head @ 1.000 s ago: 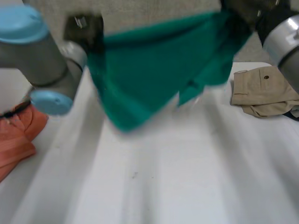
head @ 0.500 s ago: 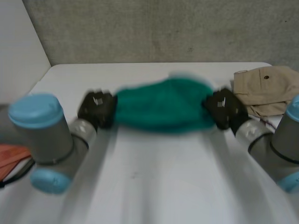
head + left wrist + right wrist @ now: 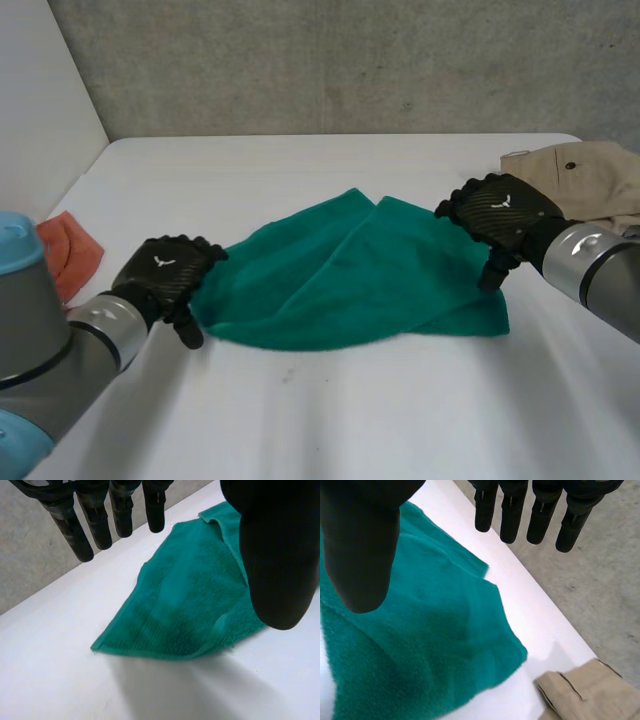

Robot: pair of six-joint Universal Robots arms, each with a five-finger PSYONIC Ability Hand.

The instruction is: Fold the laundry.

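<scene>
Green towel (image 3: 350, 275) lies on the white worktop (image 3: 300, 420), midway between the two hands. Terry cloth, looped nap, narrow hemmed edge. It is loosely doubled over: the upper layer lies askew, with a crease running from the far edge toward the near edge. The outline is an uneven wedge, with one pointed corner at the left end and a blunter one at the right. Long axis runs across the worktop, the left end nearer the robot, the right end farther off.

Left hand (image 3: 165, 272) sits at the towel's left end, fingers (image 3: 102, 525) straight and apart from the thumb, gripping nothing. Right hand (image 3: 503, 213) is over the right end, likewise released, fingers (image 3: 512, 515) straight.

Beige trousers (image 3: 585, 175), woven, buttoned pocket, lie crumpled at the far right. Orange cloth (image 3: 68, 255) is at the left edge.
</scene>
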